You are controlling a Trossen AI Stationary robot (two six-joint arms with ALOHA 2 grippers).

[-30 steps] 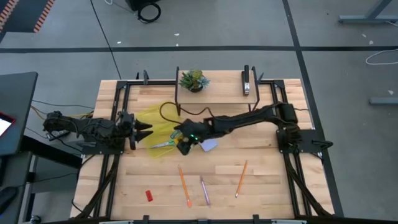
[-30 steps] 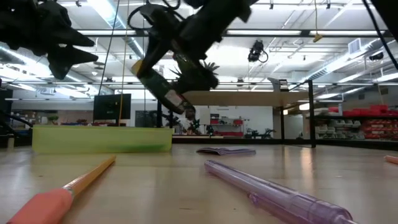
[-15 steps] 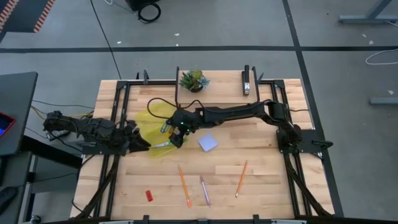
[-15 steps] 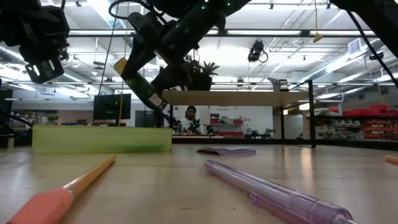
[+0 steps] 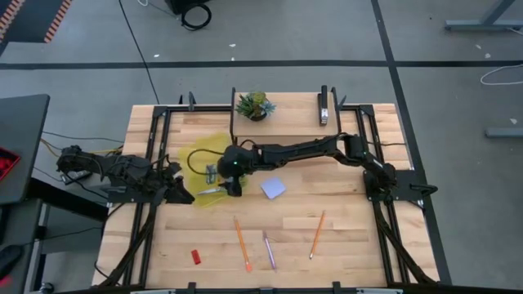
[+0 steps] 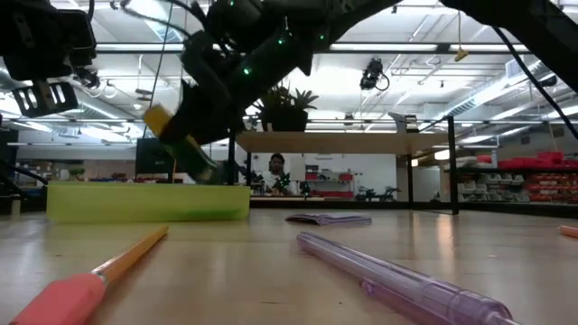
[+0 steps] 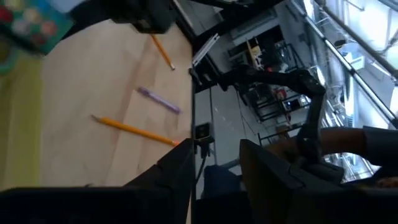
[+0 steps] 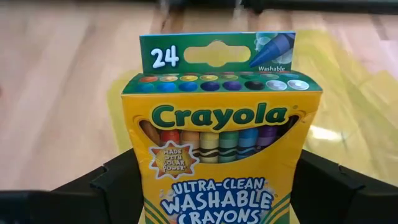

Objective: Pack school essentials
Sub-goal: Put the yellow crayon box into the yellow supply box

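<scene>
My right gripper (image 5: 221, 170) reaches from the table's right side over a flat yellow pouch (image 5: 198, 155) and is shut on the yellow-green crayon box (image 8: 214, 124), which shows tilted in the low view (image 6: 172, 137). Green-handled scissors (image 5: 215, 190) lie on the pouch's near edge. The pale blue notepad (image 5: 273, 188) lies flat just right of them. Two orange pencils (image 5: 242, 243) (image 5: 316, 234), the purple pen (image 5: 268, 250) and the red eraser (image 5: 196, 256) lie near the front edge. My left gripper (image 7: 217, 177) stands open at the pouch's left, with nothing between its fingers. My right gripper pinches the crayon box's lower part by its two narrow sides (image 8: 148, 193) between its two fingers (image 8: 115, 183). The fingers slant down from the table's right. The box is lifted clear above the pouch, tilted, with its top flap (image 8: 214, 53) pointing away from the gripper.
A small potted plant (image 5: 255, 104) and a black stapler (image 5: 324, 106) stand on the raised shelf at the far edge. A black frame (image 5: 163, 139) runs along the table's left, right and far sides. Bare wood (image 5: 359, 237) lies at the near right.
My right gripper has carried the crayon box toward the table's left and a little down, from near the notepad to above the yellow pouch, rolling so that the box turned about. My left gripper has turned and moved toward the near edge, and now points more that way.
</scene>
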